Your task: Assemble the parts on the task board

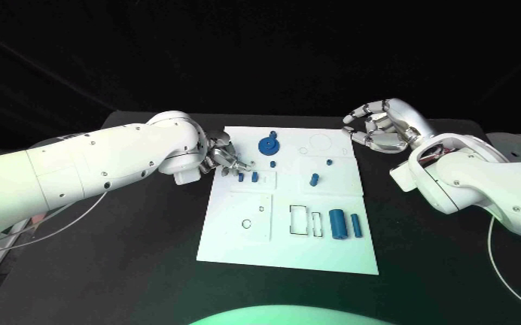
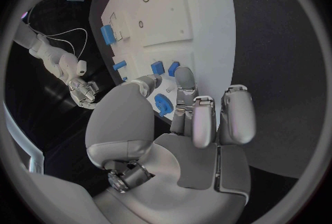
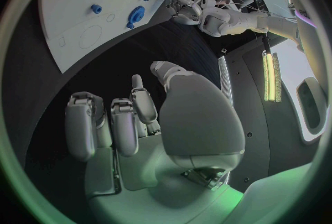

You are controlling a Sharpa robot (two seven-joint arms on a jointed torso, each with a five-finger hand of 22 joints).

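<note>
Head view: your left hand (image 1: 223, 156) sits at the left edge of the task board (image 1: 326, 253), its fingers reaching over the far-left part of the white plate. Two small blue parts (image 1: 248, 177) stand just beside the fingertips; whether the hand touches them, you cannot tell from here. In the left wrist view, the same hand (image 2: 197, 119) shows its fingers (image 2: 235, 113) loosely extended and somewhat apart, with nothing visibly clasped. A blue toothed part (image 2: 163, 104) appears between thumb and fingers, yet contact with it cannot be confirmed.

Your right hand (image 1: 376, 127) is raised off the board's far-right corner, above the black table (image 1: 141, 265), fingers curled inward. In the right wrist view, the hand (image 3: 131, 124) shows those fingers (image 3: 82, 124) bent toward the palm, enclosing nothing.

On the board, note a round blue disc (image 1: 267, 145) near the far edge, a small blue peg (image 1: 329, 163) and a short blue piece (image 1: 312, 179) toward the middle, and a blue cylinder (image 1: 339, 224) with a slimmer blue bar (image 1: 356, 225) just beside it on the near-right area. Outlined rectangular recesses (image 1: 304, 220) lie to the left of the cylinder.
</note>
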